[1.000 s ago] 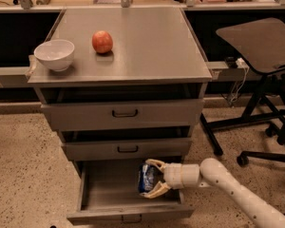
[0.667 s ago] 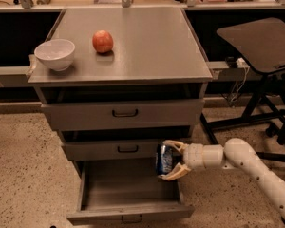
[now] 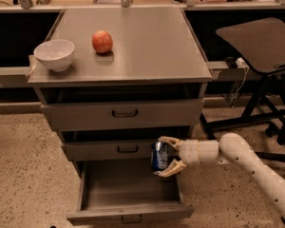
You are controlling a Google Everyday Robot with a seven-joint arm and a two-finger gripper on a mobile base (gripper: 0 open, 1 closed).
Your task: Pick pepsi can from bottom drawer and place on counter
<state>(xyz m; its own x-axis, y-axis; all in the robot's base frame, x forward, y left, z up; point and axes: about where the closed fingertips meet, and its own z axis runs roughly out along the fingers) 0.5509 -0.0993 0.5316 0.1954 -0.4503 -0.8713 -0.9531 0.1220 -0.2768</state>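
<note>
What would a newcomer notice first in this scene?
The robot's two-finger gripper holds a small dark-blue metal pepsi can above the open grey bottom drawer. On the flat grey counter sit a red-orange apple and a white bowl at its left edge.

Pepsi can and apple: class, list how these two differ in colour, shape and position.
The pepsi can is dark blue; the apple is red-orange. The can is a cylinder; the apple is rounded. The can is held upright in the gripper, above the open bottom drawer; the apple rests on the counter. Both are small.
</note>
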